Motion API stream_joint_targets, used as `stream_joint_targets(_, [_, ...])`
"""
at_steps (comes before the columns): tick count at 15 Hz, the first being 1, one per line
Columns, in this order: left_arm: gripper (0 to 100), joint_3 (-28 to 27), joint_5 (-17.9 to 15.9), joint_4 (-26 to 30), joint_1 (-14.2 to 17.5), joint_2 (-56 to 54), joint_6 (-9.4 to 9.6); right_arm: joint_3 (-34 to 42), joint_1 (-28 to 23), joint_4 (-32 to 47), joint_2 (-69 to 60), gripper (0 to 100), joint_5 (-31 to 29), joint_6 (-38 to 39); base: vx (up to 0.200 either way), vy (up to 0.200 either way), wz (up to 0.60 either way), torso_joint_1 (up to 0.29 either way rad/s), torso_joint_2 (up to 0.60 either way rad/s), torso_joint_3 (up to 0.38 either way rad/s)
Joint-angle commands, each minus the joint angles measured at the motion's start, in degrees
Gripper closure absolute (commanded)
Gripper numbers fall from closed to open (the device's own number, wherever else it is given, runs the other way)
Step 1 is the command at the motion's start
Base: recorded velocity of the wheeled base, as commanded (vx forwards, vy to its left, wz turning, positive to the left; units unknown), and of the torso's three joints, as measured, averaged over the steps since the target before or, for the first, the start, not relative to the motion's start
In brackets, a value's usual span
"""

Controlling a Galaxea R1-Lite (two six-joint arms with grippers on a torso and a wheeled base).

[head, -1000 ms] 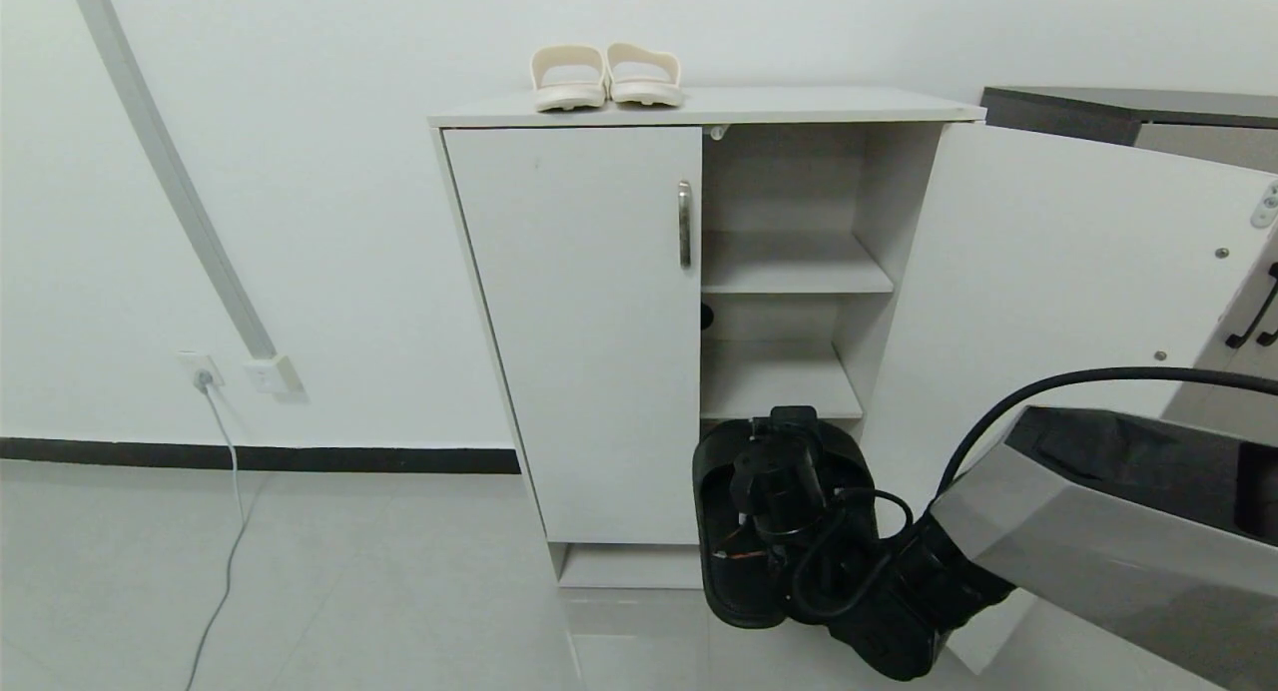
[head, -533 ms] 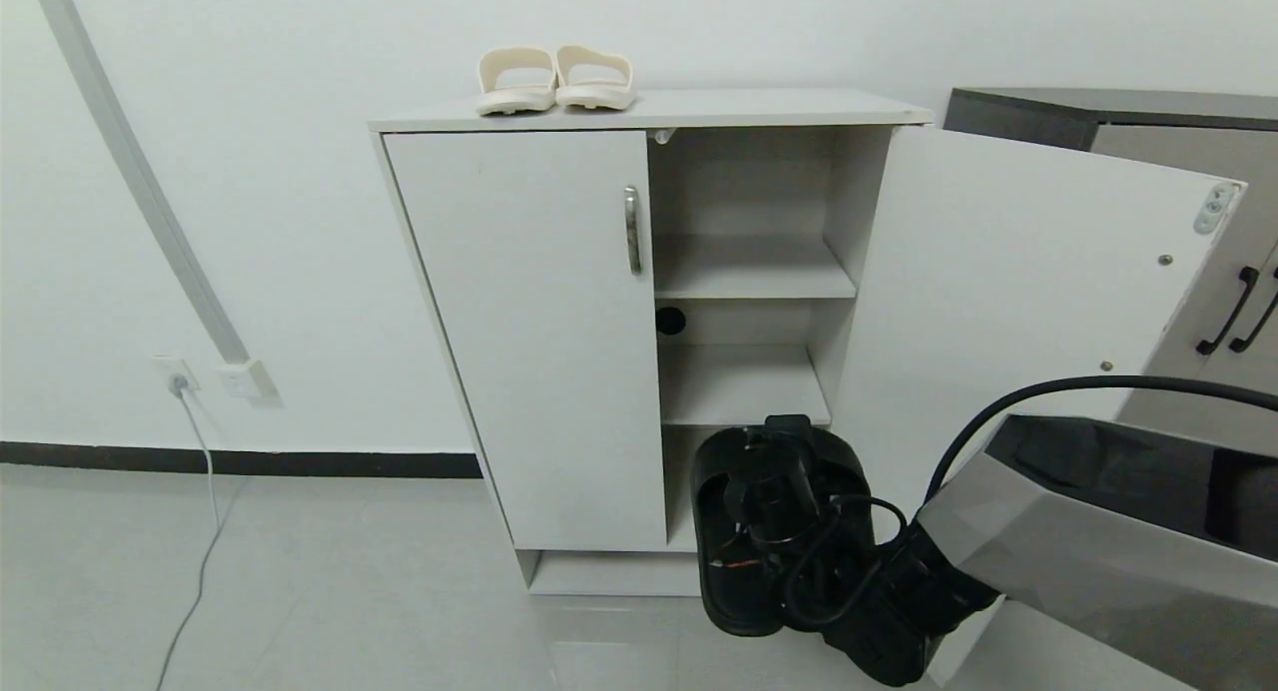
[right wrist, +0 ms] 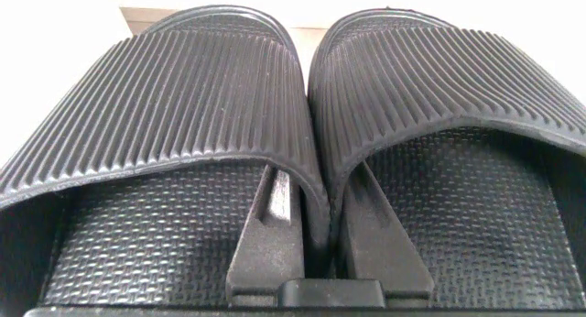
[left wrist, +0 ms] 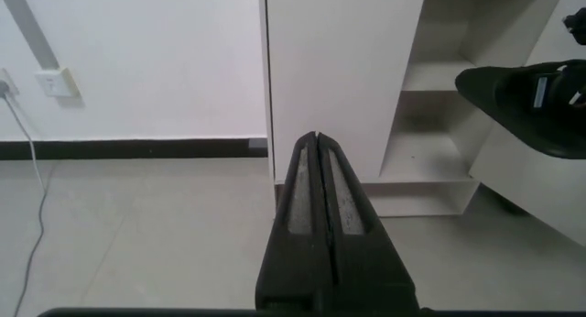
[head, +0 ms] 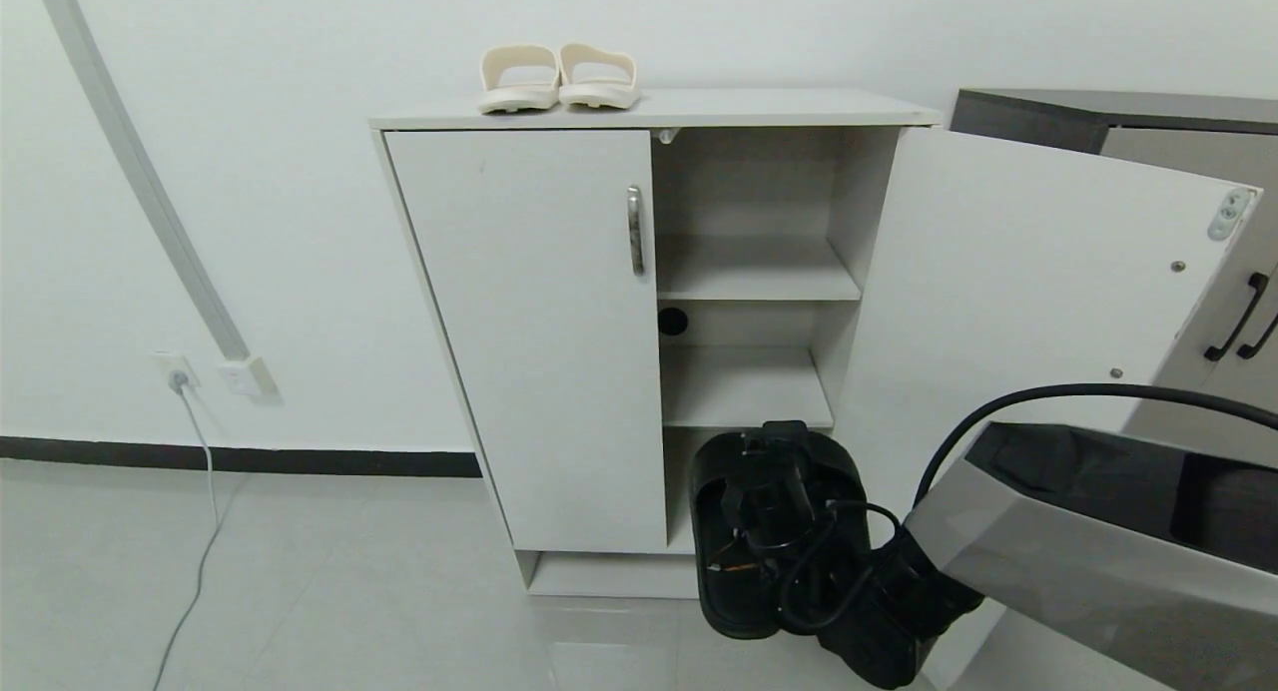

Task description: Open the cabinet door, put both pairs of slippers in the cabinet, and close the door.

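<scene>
Holding the black slippers (head: 715, 496) pinched together, the right hand (head: 771, 483) hangs at lower centre before the cabinet's (head: 529, 351) bottom compartment (the view shifted sideways, the pair hardly), so insertion looks imminent. The left hand (left wrist: 317, 145) is pressed closed. The beige slippers (head: 557, 75) wait on the cabinet top, upper centre.

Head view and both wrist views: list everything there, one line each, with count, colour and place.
cabinet: one, white, against the wall.
left door: one, white, shut.
right door: one, white, open.
shelves: two, white, inside the open half.
cream slippers: one pair, cream, on the cabinet top.
black slippers: one pair, black, before the lower opening.
socket: one, white, low on the wall.
cable: one, grey, from socket to floor.
grey cabinet: one, grey, right of the white one.
left pincer: one, black, shut, low above the floor.
right pincer: one, black, shut on the black slippers.
</scene>
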Motion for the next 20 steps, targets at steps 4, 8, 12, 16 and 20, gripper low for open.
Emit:
stream_joint_targets(4, [100,0.0,0.0,0.0,0.1,0.1,0.04,-0.1,0.0,-2.6,2.0,100,2.4,-0.5,0.0,0.0,0.0,0.0,0.0,0.0])
stream_joint_targets(8, [100,0.0,-0.2,0.0,0.1,0.1,0.13,-0.7,-0.6,-5.0,4.7,100,2.7,-2.0,0.0,0.0,0.0,0.0,0.0,0.0])
stream_joint_targets(12, [100,0.0,-0.3,0.1,0.1,0.1,0.13,-1.9,-1.1,-6.1,6.1,100,3.1,-3.0,0.0,0.0,0.0,0.002,0.0,-0.143])
stream_joint_targets(16, [100,0.0,-0.3,0.1,0.1,0.1,0.13,-2.2,-1.3,-6.1,7.0,100,3.1,-3.0,0.0,0.0,0.0,0.005,0.0,-0.192])
stream_joint_targets(20, [100,0.0,-0.1,0.0,0.1,0.1,0.04,-2.3,-1.4,-16.8,10.0,100,2.7,-7.6,0.0,0.0,0.0,0.001,0.0,-0.16])
